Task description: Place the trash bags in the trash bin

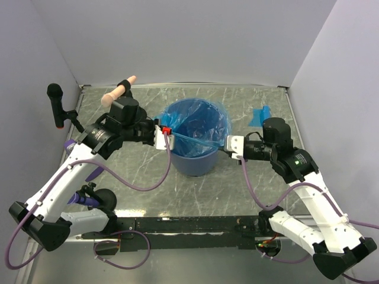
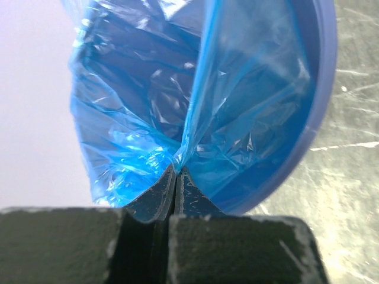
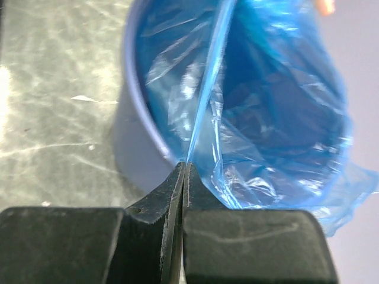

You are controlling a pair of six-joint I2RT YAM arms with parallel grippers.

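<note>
While left hand [image 1: 167, 135] and right hand [image 1: 228, 145] each pinch tight on trash bag [image 1: 207, 118] film stretched across trash bin [image 1: 195, 166] mid-frame, second blue bag [image 1: 259, 115] lies upper right on surface [image 1: 237, 186]; wooden-handled tool [image 1: 118, 90], black mic [image 1: 56, 103] upper left.

Barred across trash bin [image 1: 190, 164] mouth by taut trash bag [image 1: 198, 140] between left gripper [image 1: 167, 135] and right gripper [image 1: 228, 144]; open over near table [image 1: 195, 198].
</note>
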